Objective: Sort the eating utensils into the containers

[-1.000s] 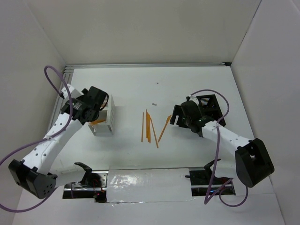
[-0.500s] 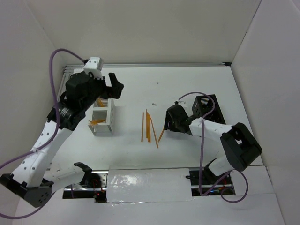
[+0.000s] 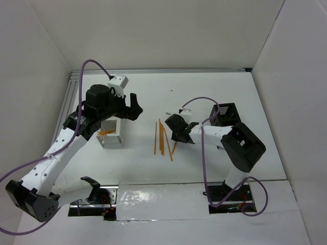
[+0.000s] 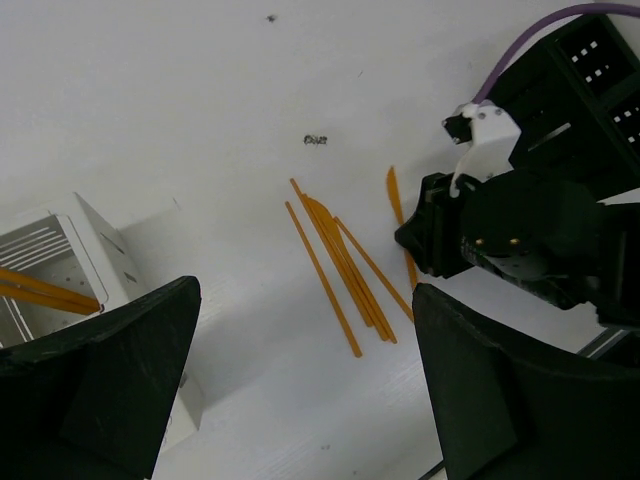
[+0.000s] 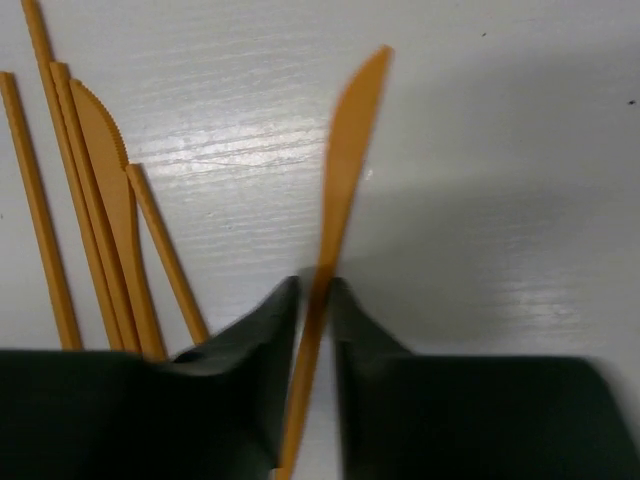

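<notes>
The right end effector [image 5: 312, 290] was closing on an orange knife [image 5: 345, 140], its fingers on either side of it low on its length and the pointed end sticking out ahead, down at the tabletop [image 3: 153, 92]. This end effector sat well to the right of the white caddy [image 3: 113, 133]. Between the caddy and that knife lay the loose utensils [image 3: 162, 138], a close bundle of thin orange sticks with one serrated knife among them, just beside that knife but apart from it. The left end effector [image 4: 305, 300] hung wide open and held nothing, above the white caddy's right side. Inside that caddy a few orange pieces [image 4: 45, 290] lay slanted. The black caddy [image 3: 225, 115] stood farthest right of the white one, beyond the right end effector.
</notes>
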Robot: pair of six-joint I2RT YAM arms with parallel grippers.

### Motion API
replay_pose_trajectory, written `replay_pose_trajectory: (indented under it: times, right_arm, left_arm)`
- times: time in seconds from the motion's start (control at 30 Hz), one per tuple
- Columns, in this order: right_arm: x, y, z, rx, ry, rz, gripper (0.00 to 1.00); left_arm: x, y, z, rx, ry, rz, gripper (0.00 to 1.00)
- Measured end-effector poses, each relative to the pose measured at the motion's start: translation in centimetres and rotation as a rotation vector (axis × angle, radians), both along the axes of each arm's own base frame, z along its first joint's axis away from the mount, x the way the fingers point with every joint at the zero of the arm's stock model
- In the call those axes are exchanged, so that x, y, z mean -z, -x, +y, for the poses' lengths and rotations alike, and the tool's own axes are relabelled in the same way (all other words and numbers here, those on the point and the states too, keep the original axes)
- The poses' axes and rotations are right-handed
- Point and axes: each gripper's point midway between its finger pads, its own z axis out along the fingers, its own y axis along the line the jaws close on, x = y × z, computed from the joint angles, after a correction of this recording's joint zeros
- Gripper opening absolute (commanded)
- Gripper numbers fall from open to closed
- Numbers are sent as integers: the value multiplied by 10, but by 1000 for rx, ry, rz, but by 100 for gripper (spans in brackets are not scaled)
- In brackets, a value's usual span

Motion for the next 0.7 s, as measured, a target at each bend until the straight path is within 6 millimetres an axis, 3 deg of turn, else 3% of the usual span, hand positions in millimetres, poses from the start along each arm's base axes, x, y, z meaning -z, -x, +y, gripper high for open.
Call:
replay_pose_trajectory:
  times: [0.1,0.2,0.33,0.4,0.43,0.57,0.7]
  right_arm:
    - [3,-7,7,19,29,-17,0]
    - [2,-13,14,24,54,-41,0]
    - [1,-13,14,6,69,-58,0]
    - [-2,-6,12,-41,66,-59,0]
    - [8,8,6,-92,82,-20,0]
    - [-31,26,7,-224,-21,-68,0]
    - [-96,31,29,-372,-184,-211,0]
  left_arm:
    - [-12,6,3,2,16,-35,100]
    - [-18,9,3,5,27,-51,100]
    - [-9,5,-1,9,28,-15,100]
    - [2,1,-7,9,43,35,100]
    - [9,-2,-11,6,54,66,100]
    - [42,-18,-29,-22,97,197,99]
    - [73,-26,-50,-9,128,289,98]
